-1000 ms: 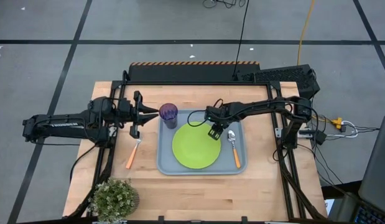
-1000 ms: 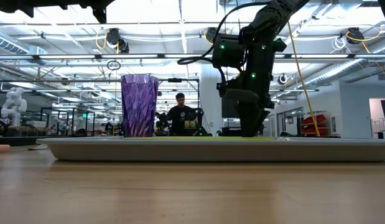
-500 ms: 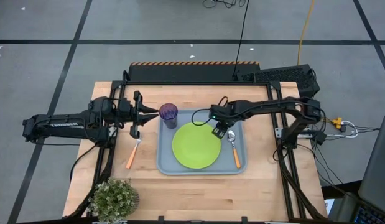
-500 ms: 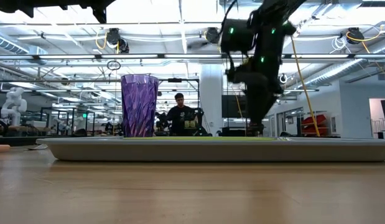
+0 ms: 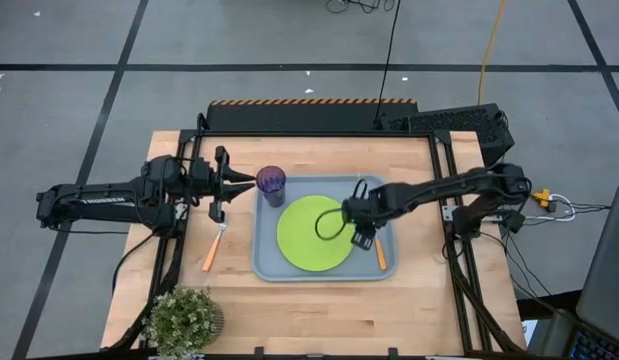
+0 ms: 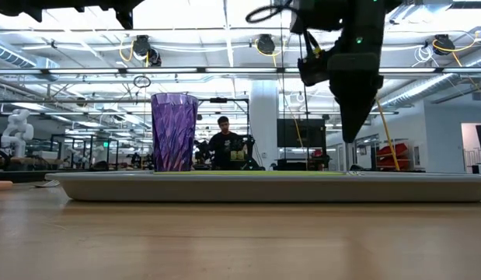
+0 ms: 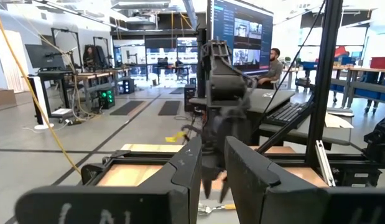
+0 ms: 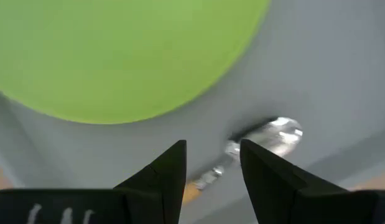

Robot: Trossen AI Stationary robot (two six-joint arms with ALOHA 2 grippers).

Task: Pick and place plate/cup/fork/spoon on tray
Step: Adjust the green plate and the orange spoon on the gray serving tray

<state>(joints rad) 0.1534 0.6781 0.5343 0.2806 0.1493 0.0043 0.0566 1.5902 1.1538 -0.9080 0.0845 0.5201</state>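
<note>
The grey-blue tray [image 5: 264, 265] lies mid-table. On it are the lime-green plate [image 5: 309, 235], the purple cup [image 5: 271, 184] upright at its far left corner, and the spoon [image 5: 380, 257] along its right side. The fork [image 5: 211, 250] lies on the wood left of the tray. My right gripper [image 5: 362, 240] is open above the spoon's bowl end [image 8: 276, 134], fingers pointing down and clear of the tray in the low view [image 6: 350, 138]. My left gripper [image 5: 251, 182] hovers left of the cup, well above the table, with a narrow gap between its fingers [image 7: 214, 165].
A small potted plant [image 5: 184, 318] stands at the table's near left corner. Bare wood lies on the near side of the tray. A black-and-orange striped bar [image 5: 311, 102] runs along the far edge. A person [image 6: 224, 144] sits in the room beyond the table.
My right gripper has gone from over the plate's far edge toward the table's near edge and a little to the right, and now stands over the spoon's bowl end, higher above the tray. The tableware has kept still.
</note>
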